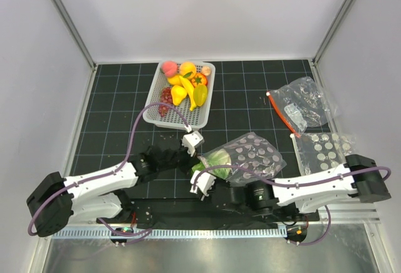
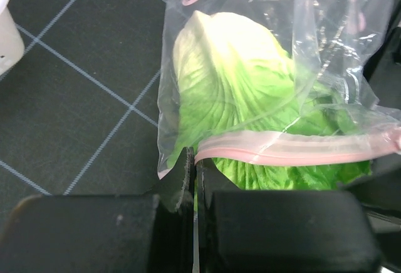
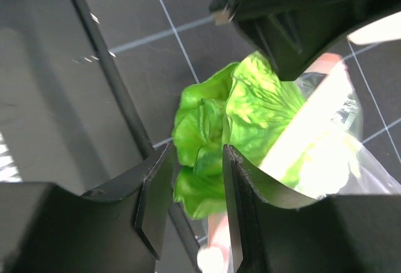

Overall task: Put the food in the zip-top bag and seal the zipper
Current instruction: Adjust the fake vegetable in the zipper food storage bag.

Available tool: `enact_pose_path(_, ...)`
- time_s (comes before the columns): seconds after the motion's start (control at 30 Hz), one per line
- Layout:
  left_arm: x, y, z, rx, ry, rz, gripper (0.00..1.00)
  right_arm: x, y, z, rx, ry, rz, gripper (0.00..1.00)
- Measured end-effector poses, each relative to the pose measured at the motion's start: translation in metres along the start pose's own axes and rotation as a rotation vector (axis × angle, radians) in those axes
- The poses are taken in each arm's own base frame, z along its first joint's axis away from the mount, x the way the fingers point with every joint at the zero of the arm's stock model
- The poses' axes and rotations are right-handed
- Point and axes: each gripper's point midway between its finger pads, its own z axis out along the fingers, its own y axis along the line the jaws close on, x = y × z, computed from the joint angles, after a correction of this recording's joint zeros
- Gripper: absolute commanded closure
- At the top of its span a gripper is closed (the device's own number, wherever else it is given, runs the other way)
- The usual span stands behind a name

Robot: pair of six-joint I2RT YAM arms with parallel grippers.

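Observation:
The dotted zip-top bag (image 1: 258, 156) lies in front of the arms with the green cabbage (image 1: 215, 159) in its mouth. In the left wrist view the cabbage (image 2: 229, 79) sits inside the bag (image 2: 313, 41), behind the pink zipper (image 2: 294, 149). My left gripper (image 2: 195, 168) is shut on the bag's mouth edge at the zipper's end. My right gripper (image 3: 197, 166) is part open, with the cabbage's (image 3: 210, 129) protruding leaves between its fingers. The remaining food, banana (image 1: 187, 89), peach (image 1: 169, 67), grapes (image 1: 165, 96) and orange-red fruit (image 1: 199, 79), lies in a white basket (image 1: 150, 114).
An undotted clear bag with an orange-red strip (image 1: 299, 103) lies at the back right. Another flat dotted bag (image 1: 324, 149) lies by the right arm. White walls and metal posts enclose the mat on three sides.

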Motion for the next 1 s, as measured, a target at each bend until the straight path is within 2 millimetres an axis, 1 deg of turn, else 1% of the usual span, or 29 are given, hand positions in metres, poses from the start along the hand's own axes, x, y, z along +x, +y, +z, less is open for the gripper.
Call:
enact_pose_path(0.2, -0.004, -0.009, -0.004, 0.044, -0.008, -0.018, 1.0, 0.033, 0.0, 0.028, 0.094, 0.125, -0.114, 0.62)
enact_pose_path(0.23, -0.004, -0.01, -0.004, 0.05, -0.007, -0.02, 1.0, 0.038, -0.002, 0.033, 0.119, 0.144, -0.133, 0.66)
enact_pose_path(0.3, -0.004, -0.013, -0.005, 0.064, -0.003, -0.023, 1.0, 0.045, -0.008, 0.04, 0.167, 0.175, -0.154, 0.69)
enact_pose_path(0.33, -0.004, -0.014, -0.005, 0.071, 0.0, -0.025, 1.0, 0.048, -0.014, 0.041, 0.197, 0.186, -0.154, 0.7)
enact_pose_path(0.4, -0.004, -0.017, -0.006, 0.088, 0.009, -0.037, 1.0, 0.048, -0.031, 0.042, 0.263, 0.193, -0.13, 0.69)
enact_pose_path(0.43, -0.004, -0.019, -0.007, 0.098, 0.013, -0.048, 1.0, 0.046, -0.046, 0.041, 0.314, 0.19, -0.102, 0.69)
enact_pose_path(0.47, -0.005, -0.021, -0.008, 0.108, 0.016, -0.057, 1.0, 0.045, -0.055, 0.04, 0.347, 0.184, -0.079, 0.67)
enact_pose_path(0.57, -0.008, -0.029, -0.014, 0.144, 0.017, -0.097, 1.0, 0.04, -0.09, 0.031, 0.451, 0.156, 0.017, 0.66)
enact_pose_path(0.67, -0.014, -0.04, -0.022, 0.193, 0.005, -0.134, 1.0, 0.034, -0.111, 0.018, 0.494, 0.1, 0.101, 0.66)
enact_pose_path(0.77, -0.025, -0.052, -0.029, 0.248, -0.002, -0.172, 1.0, 0.026, -0.115, 0.01, 0.481, 0.036, 0.156, 0.66)
enact_pose_path(0.87, -0.037, -0.06, -0.035, 0.28, -0.003, -0.207, 1.0, 0.021, -0.109, 0.011, 0.431, -0.007, 0.19, 0.66)
enact_pose_path(1.0, -0.055, -0.067, -0.042, 0.302, -0.013, -0.252, 1.0, 0.02, -0.101, 0.01, 0.361, -0.039, 0.219, 0.66)
